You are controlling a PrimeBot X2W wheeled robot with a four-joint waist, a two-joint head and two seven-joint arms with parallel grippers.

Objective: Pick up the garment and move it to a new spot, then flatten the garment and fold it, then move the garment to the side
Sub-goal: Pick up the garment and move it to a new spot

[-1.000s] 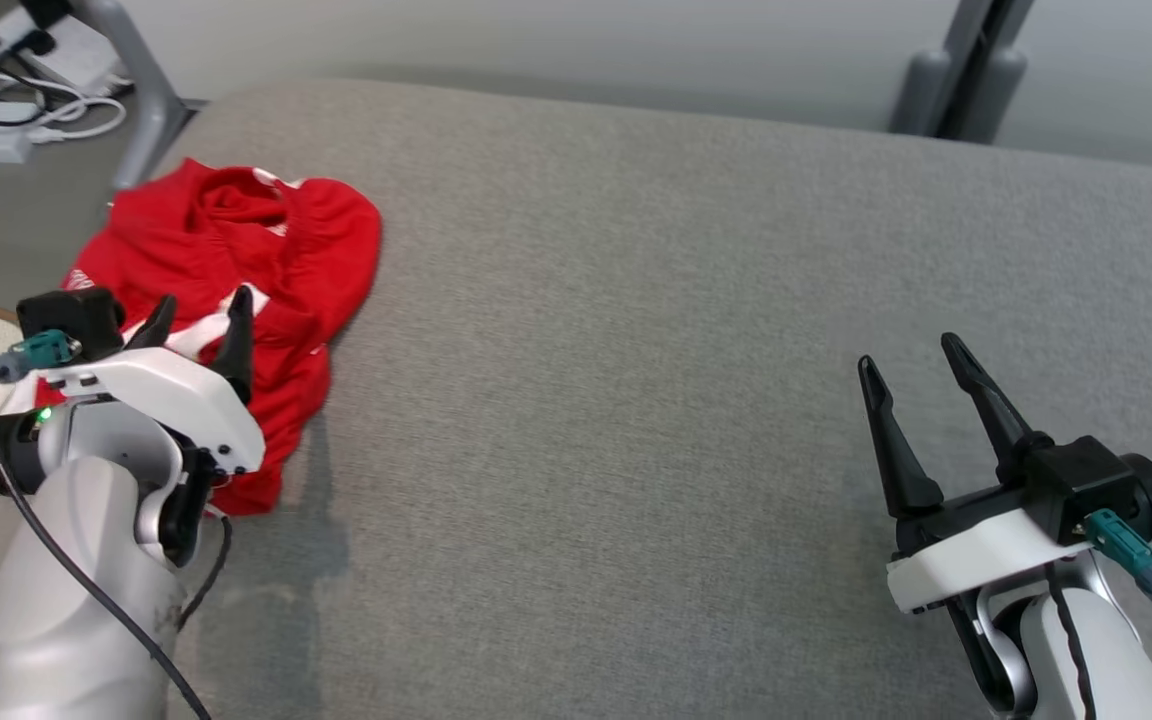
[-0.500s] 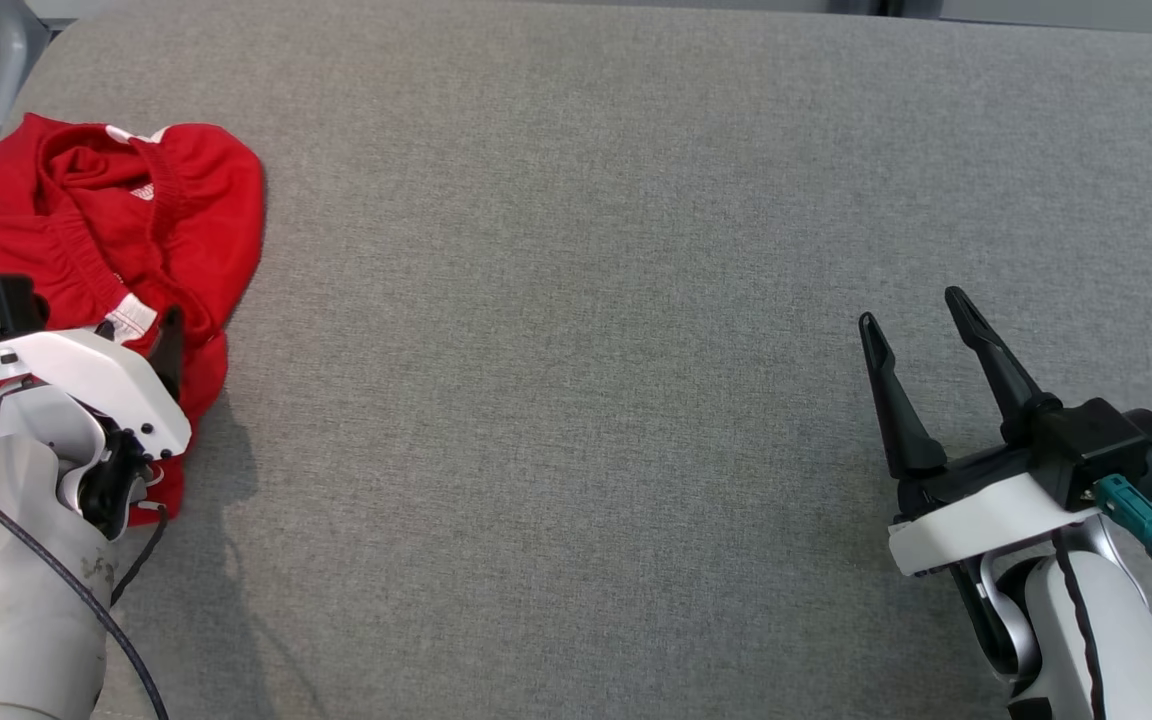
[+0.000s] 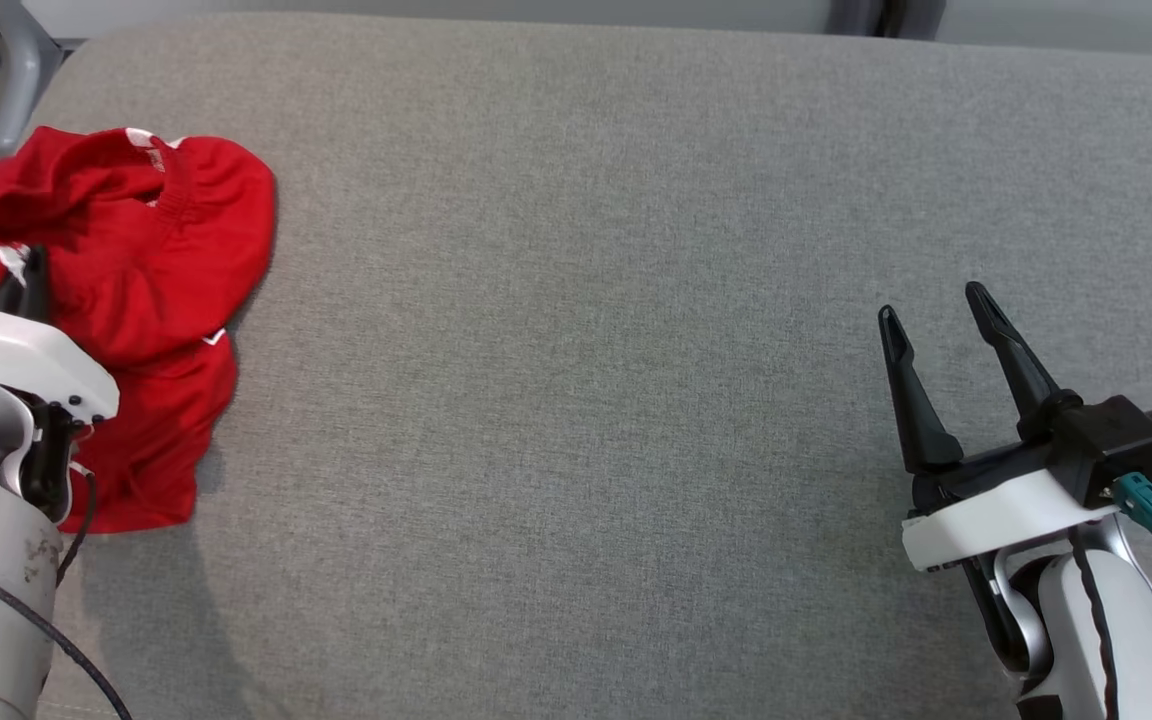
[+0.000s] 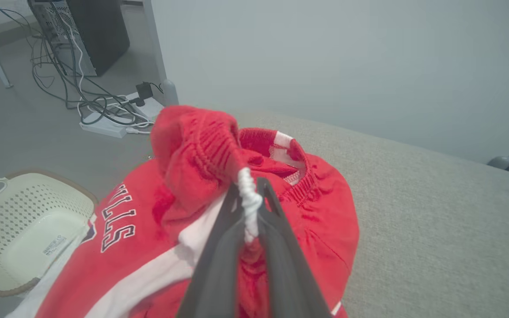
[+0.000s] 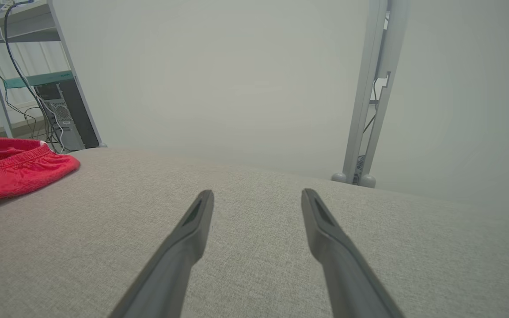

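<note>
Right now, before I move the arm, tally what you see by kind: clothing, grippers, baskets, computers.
garment: 1
grippers: 2 (left gripper, right gripper)
basket: 1
tower: 1
total: 5

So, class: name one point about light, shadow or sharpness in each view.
Head view: soft even light, a faint shadow on the grey cushion beside the red garment. Left wrist view: the left gripper, shut on the garment, blurs near the lens. Right wrist view: pale hazy wall behind the open right gripper.
</note>
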